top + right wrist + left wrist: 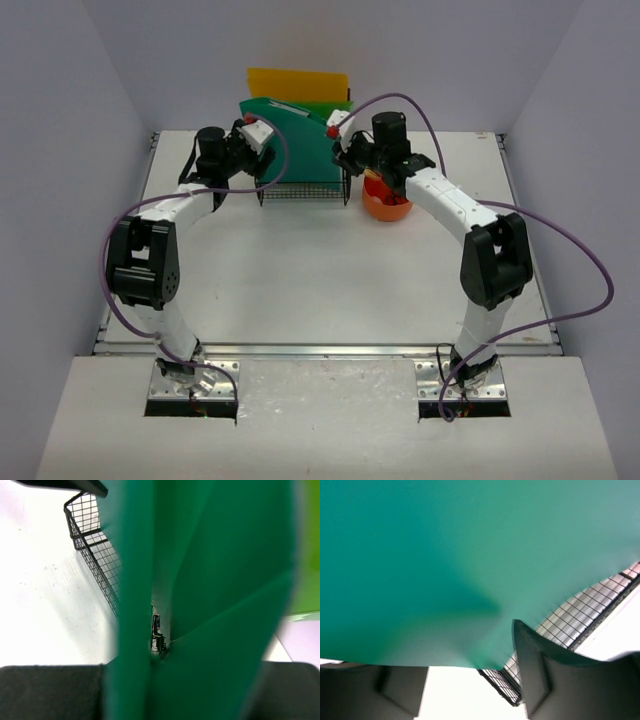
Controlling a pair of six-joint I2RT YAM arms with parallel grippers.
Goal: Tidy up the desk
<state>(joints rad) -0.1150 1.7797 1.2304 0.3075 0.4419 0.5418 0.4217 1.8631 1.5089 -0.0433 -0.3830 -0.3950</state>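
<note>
On the white desk (320,280) a black wire-mesh rack (300,190) stands at the back centre with a dark green folder (295,145) upright in it. My left gripper (258,135) is at the folder's upper left corner. In the left wrist view its jaws (470,675) stand open, and the green folder (470,555) fills the view just beyond them. My right gripper (338,130) is at the folder's upper right edge. The right wrist view has that gripper (160,680) shut on the green folder (225,580), whose sheets bulge between the dark fingers.
A yellow folder (295,82) and a light green one (335,103) stand behind the dark green folder. A round orange tray (385,205) sits right of the rack, under my right arm. The rack's mesh (580,615) (95,555) shows in both wrist views. Grey walls enclose the desk.
</note>
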